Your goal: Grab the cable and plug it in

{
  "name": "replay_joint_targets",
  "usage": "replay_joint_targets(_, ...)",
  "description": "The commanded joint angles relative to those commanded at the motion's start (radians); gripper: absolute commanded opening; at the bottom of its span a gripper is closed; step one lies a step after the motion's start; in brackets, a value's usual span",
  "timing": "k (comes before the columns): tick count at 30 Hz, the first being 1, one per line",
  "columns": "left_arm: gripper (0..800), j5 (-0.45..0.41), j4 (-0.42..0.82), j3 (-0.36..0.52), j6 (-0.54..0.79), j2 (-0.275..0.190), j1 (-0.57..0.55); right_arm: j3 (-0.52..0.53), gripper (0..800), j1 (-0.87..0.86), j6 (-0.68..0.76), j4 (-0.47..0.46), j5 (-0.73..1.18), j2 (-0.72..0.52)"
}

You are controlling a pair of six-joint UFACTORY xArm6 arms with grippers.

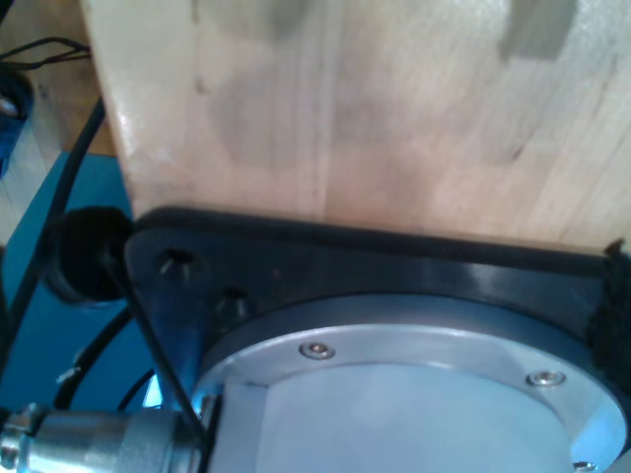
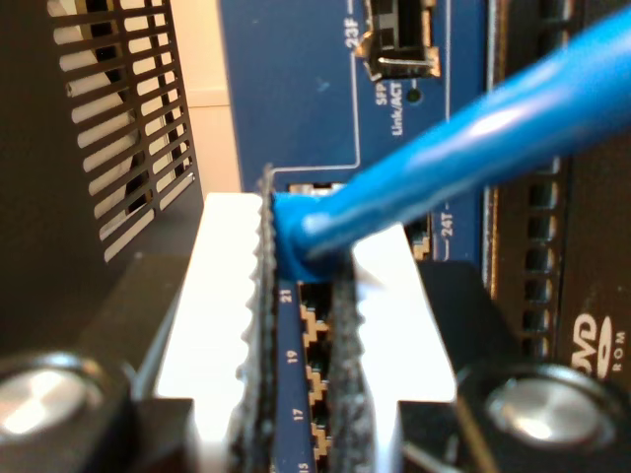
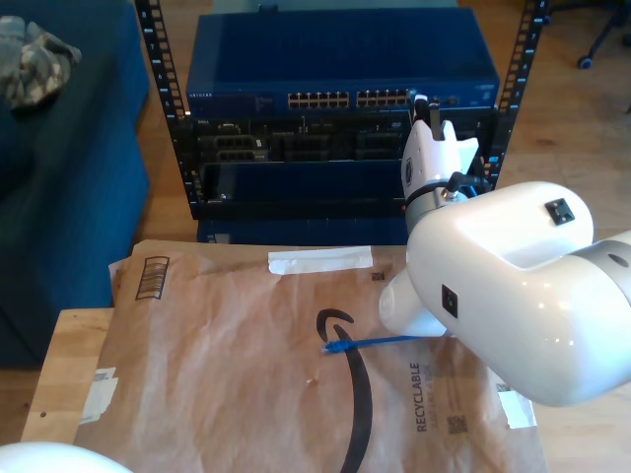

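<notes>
Cable grip first: in the second wrist view, my second gripper [image 2: 308, 296] has its two white toothed fingers [image 2: 222, 296] closed on the thin bright blue Ethernet cable [image 2: 434, 168], which leaves the jaws toward two o'clock in that picture. The pinched end lies right against the blue network switch face with numbered ports [image 2: 296, 108]; labels 15, 17, 19 and 21 run between the fingers. Whether the plug is seated in a port cannot be told.

In the exterior view, the white second arm [image 3: 503, 286] fills the four o'clock area, its gripper [image 3: 431, 113] raised against the switch [image 3: 335, 59] at about one o'clock. The switch sits at twelve o'clock in a black metal rack [image 3: 296, 158]. The cable's other end [image 3: 360, 344] lies near the centre on the flattened brown cardboard sheet [image 3: 227, 365], its small plug toward nine o'clock.

The first wrist view looks at a pale wooden tabletop [image 1: 394, 108] and a round grey metal base on a black plate [image 1: 394, 384]; my first gripper's fingers are apart.
</notes>
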Motion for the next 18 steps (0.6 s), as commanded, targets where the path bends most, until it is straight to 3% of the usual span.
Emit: replay_joint_targets(18, 800, 0.002, 0.0, 0.0, 0.0, 0.0, 0.0, 0.0, 0, 0.011, 0.003, -0.006, 0.003, -0.002)
